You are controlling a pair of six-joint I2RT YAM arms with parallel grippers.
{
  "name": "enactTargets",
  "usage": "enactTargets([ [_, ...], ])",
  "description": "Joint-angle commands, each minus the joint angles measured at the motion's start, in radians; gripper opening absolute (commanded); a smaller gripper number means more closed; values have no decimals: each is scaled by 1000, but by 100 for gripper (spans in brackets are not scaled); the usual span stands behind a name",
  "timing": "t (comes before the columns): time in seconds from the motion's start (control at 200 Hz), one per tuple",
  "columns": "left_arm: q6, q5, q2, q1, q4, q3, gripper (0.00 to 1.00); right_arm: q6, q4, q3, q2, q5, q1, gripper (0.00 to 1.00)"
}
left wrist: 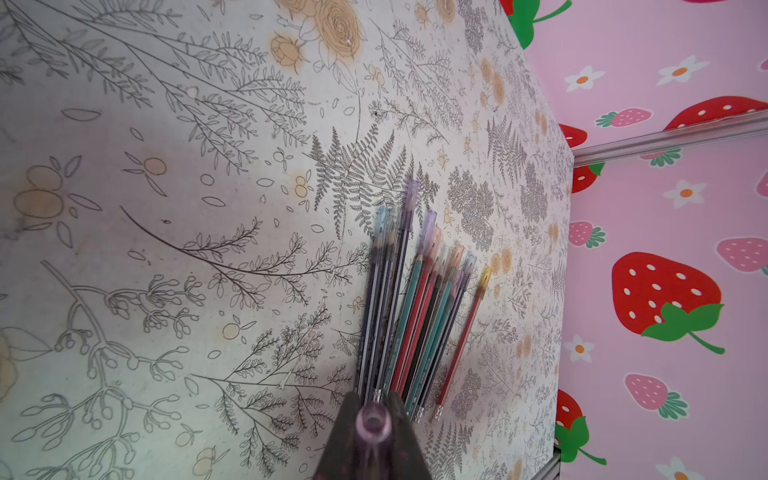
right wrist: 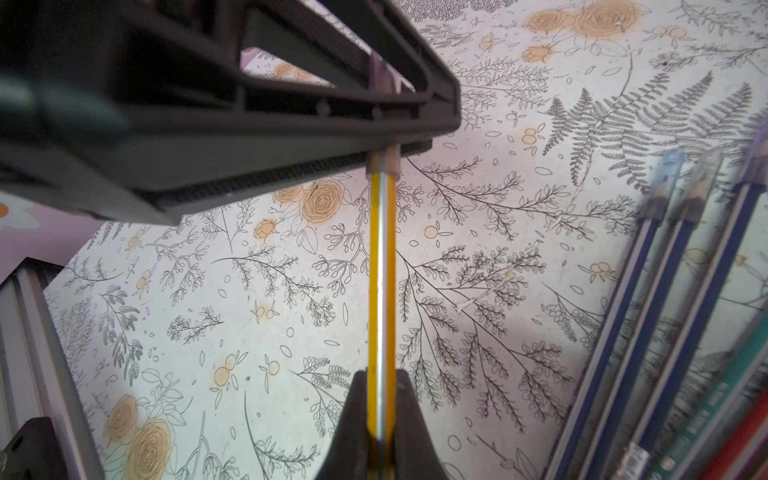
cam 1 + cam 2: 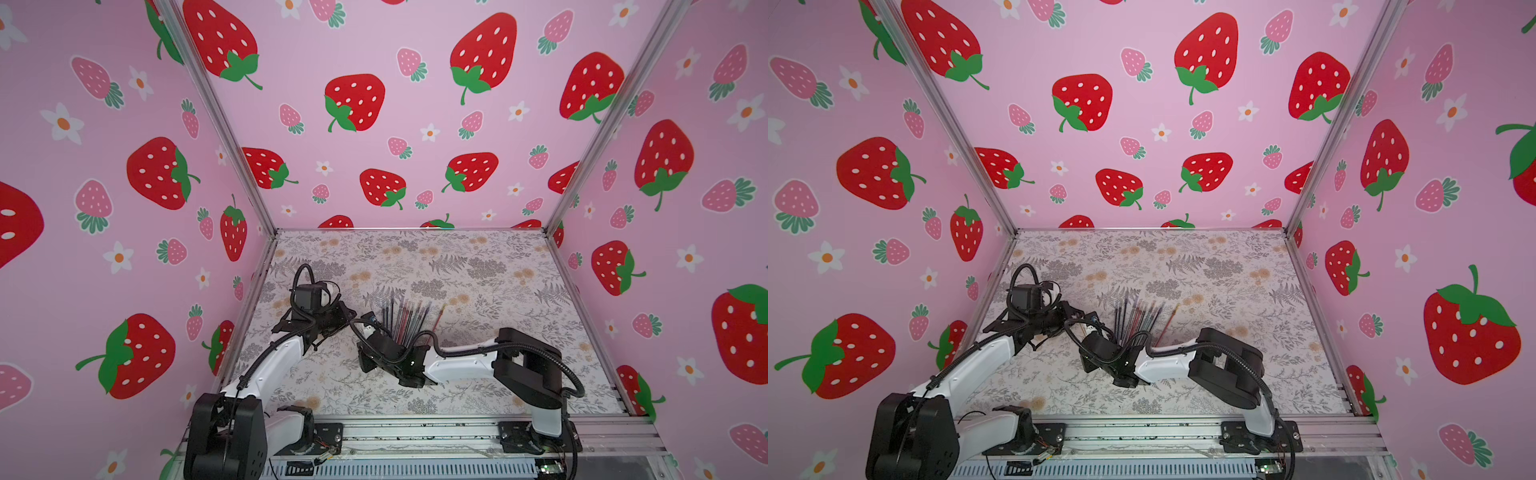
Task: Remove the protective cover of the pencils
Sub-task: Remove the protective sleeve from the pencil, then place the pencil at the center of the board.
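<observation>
Filling the floor of the strawberry-papered booth, the flower-printed table (image 3: 478, 266) carries everything that matters here. Both arms reach in from its near edge and meet left of its middle, just beside the pencils (image 3: 409, 318). These lie in a loose fan with their capped tips pointing towards the back wall, and both top views show the fan (image 3: 1138, 318). One red pencil (image 1: 461, 340) lies slightly apart at the edge of the fan.

The right gripper (image 2: 380, 380) is clamped on the shaft of a yellow pencil (image 2: 380, 270) and appears to hold it lifted off the table. At that pencil's far end, the left gripper (image 1: 373, 415) is closed around the lilac see-through cap (image 2: 383, 164). The cap's skirt looks seated over the pencil's end.

I judge the job barely begun. Every pencil in the fan whose tip shows wears one of the tinted caps (image 1: 430, 224). No loose cap is visible on the table, and the one being worked is not yet off. What remains is to pull this cap free and then do the same for the whole fan.

No box, cup or tray is in view to take pencils or covers. The only holders are the caps themselves, each with a pencil tip inside.
</observation>
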Motion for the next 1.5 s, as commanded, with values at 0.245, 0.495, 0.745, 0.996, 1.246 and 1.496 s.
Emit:
enactTargets([
  [0.245,24,-153,71,66,44,124,0,-12,-43,-25,-26,1,27,0],
  [0.495,15,-169,121,84,36,152,0,-9,-47,-24,-29,0,27,0],
  [0.745,-22,-184,129,136,37,167,0,2,-50,-14,-18,-7,30,0],
  [0.996,-48,-270,119,160,-14,194,0,20,-65,4,-1,10,33,0],
  [1.246,-16,-367,215,160,-71,231,0,190,-422,212,103,141,28,0],
  [1.496,-1,-337,369,160,-100,319,0,235,-595,361,214,115,21,0],
])
